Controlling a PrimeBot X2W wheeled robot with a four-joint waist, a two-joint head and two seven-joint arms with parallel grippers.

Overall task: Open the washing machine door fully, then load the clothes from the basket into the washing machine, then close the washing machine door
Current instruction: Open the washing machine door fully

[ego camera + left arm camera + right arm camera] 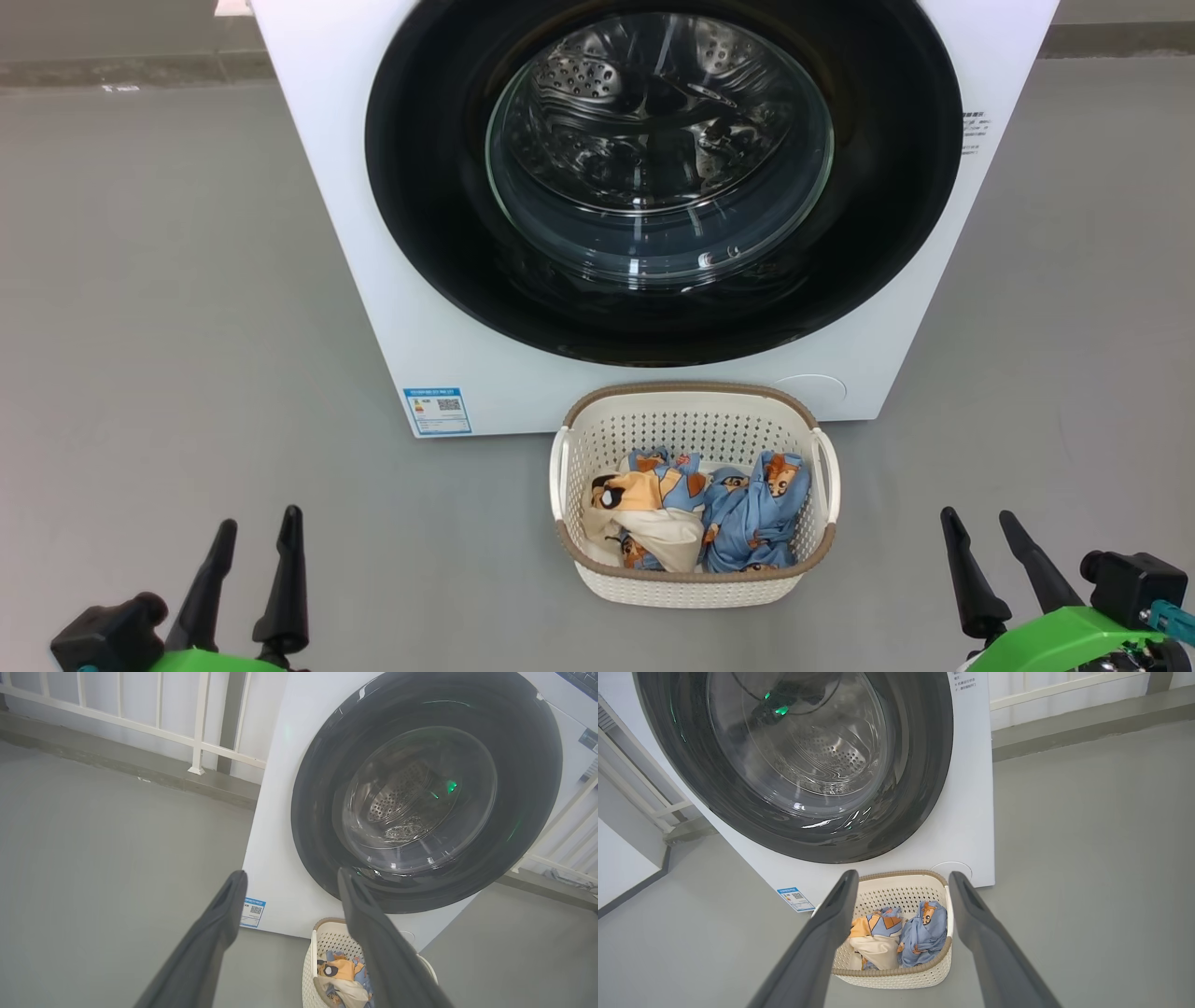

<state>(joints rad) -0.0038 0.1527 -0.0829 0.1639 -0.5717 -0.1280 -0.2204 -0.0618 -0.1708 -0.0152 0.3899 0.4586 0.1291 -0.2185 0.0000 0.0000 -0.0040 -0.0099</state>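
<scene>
The white washing machine stands ahead with its round black-rimmed door shut flat against the front; the steel drum shows through the glass. On the floor just before it sits the cream basket holding light-blue clothes with orange figures and a cream patch. My left gripper stands open low at the left, far from the basket. My right gripper is open at the lower right, apart from the basket. The door, the basket and the clothes also show between my fingers in the wrist views.
Grey floor spreads on both sides of the machine. A white railing and a low kerb run behind it. A blue label sticker sits on the machine's lower left front.
</scene>
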